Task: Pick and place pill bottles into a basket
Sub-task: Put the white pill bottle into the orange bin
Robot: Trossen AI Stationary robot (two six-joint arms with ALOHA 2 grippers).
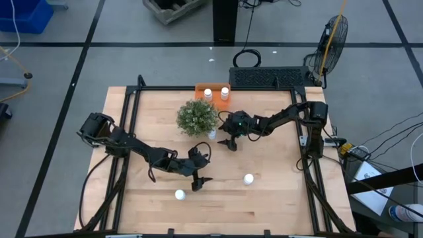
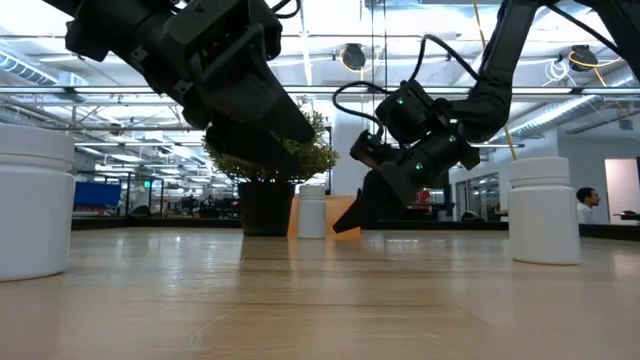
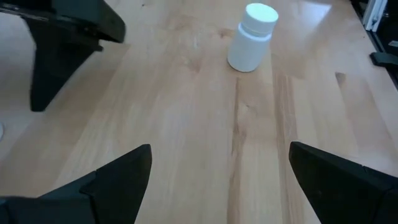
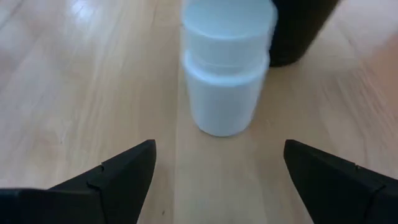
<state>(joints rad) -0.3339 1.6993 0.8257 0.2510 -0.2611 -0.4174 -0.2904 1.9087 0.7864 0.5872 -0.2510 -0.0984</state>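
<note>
A: Where do we stand? In the high view our right gripper sits just right of centre, beside the plant, with its jaws spread wide and nothing between them. Its wrist view shows a pill bottle upright straight ahead, clear of both fingers.

B: That same bottle shows at centre of the low view, next to the plant's dark pot. We'd ease forward until the bottle sits between the fingers, then close on the body below the cap, keeping away from the pot.

A: And our left gripper, lower centre of the high view, is also wide and empty. Another bottle stands ahead of it, well apart.

B: The basket is at upper centre behind the plant, with two bottles already standing in it. We judge three remain on the table, so we lift high enough to pass over the plant.
</note>
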